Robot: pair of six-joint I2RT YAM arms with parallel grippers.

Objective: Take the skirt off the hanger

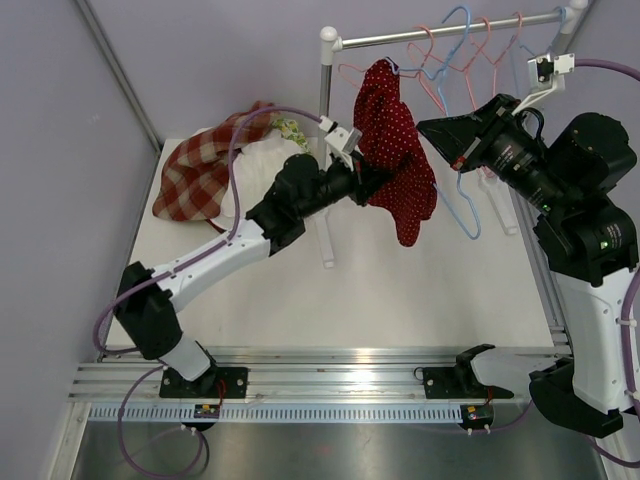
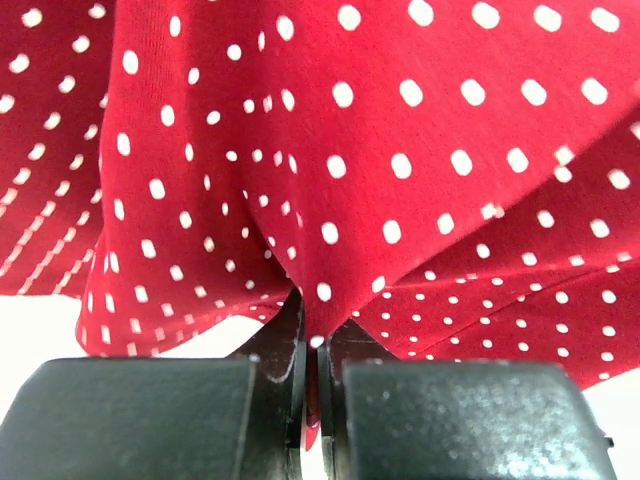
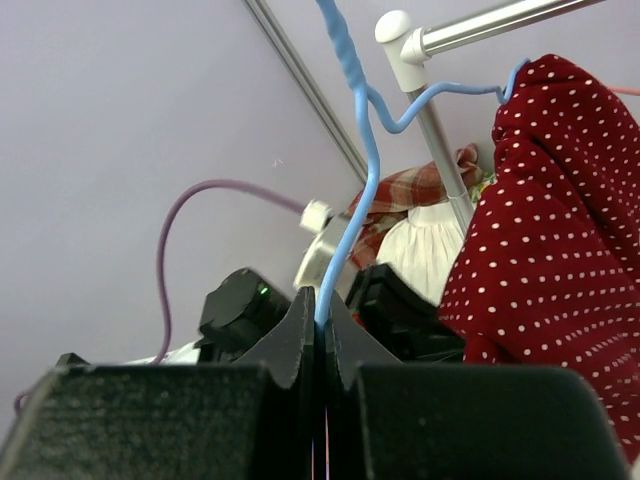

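Pinching the red dotted skirt [image 1: 395, 150] with the left tool [image 2: 315, 335] and a blue hanger [image 3: 362, 170] with the right tool [image 3: 320, 302]

Over a white surface [image 1: 430, 290], at the clothes rack [image 1: 325, 120] on its far side, under a metal rail carrying pink and blue wire hangers. Bunched at the left end of that rail, between the two arms, with one arm of the blue wire reaching up to its top. Heaped in the far left corner: a red plaid garment [image 1: 200, 170] on something white. Shut tight on a low fold of the dotted cloth on the left, fingers almost meeting. Clamped just as tight on the thin blue wire on the right, skirt hanging just beside
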